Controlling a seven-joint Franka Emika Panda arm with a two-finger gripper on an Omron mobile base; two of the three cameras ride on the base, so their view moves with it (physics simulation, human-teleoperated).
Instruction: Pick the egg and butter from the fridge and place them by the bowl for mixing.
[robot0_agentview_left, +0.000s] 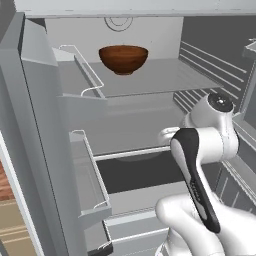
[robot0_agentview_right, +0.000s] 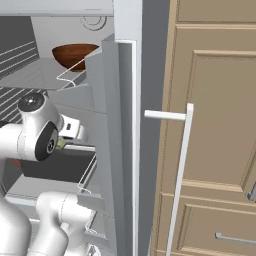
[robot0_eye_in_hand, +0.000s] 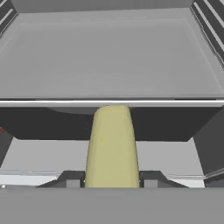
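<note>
The fridge (robot0_agentview_left: 30, 100) stood open, its door racks (robot0_agentview_left: 90, 170) to the left in the left base view. The arm (robot0_agentview_left: 200, 150) reached into the middle of the interior. In the hand view the gripper (robot0_eye_in_hand: 112, 180) was clamped on the butter (robot0_eye_in_hand: 111, 146), a pale yellow stick standing between the fingertips (robot0_eye_in_hand: 70, 179) and extending toward a grey shelf (robot0_eye_in_hand: 109, 57). A reddish-brown wooden bowl (robot0_agentview_left: 123, 59) sat on the upper shelf. A wooden cabinet (robot0_agentview_right: 215, 125) stood beside the fridge's white handle (robot0_agentview_right: 180, 170).

Tan panelled cabinet doors (robot0_agentview_right: 220, 115) with a drawer handle (robot0_agentview_right: 235, 239)
</note>
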